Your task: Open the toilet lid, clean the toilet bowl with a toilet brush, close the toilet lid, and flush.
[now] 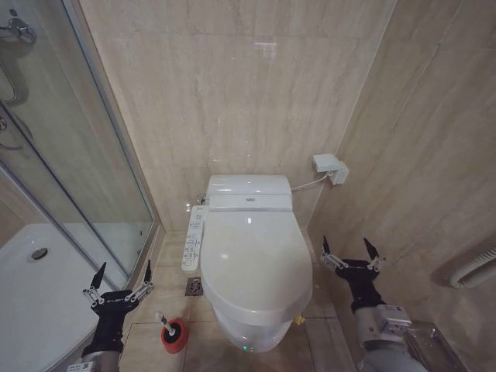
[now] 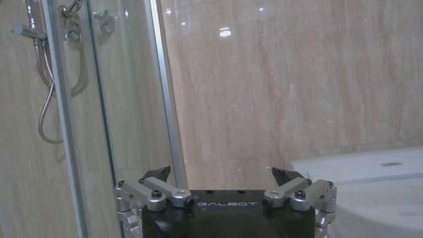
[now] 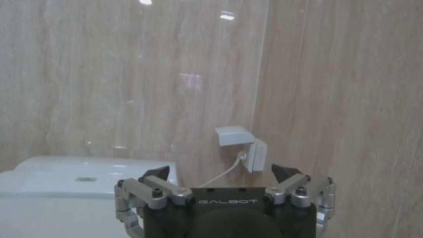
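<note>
The glossy white toilet lid [image 1: 252,260] lies shut over the toilet bowl [image 1: 248,333], whose basin is hidden beneath it. A long white button panel [image 1: 194,240] runs along its left side. The toilet brush [image 1: 164,320] stands in its small red cup holder [image 1: 174,335] on the floor, left of the pedestal. My left gripper [image 1: 124,273] hangs open just left of the brush, holding nothing, and its black fingertips [image 2: 158,174] show apart in the left wrist view. My right gripper [image 1: 350,248] is open and holds nothing, right of the toilet near the wall.
A glass shower screen [image 1: 85,155] and white shower tray [image 1: 39,294] fill the left. A floor drain [image 1: 194,286] sits beside the pedestal. A wall socket [image 1: 331,168] with a cable is at the back right, and a white grab rail [image 1: 474,271] on the right wall.
</note>
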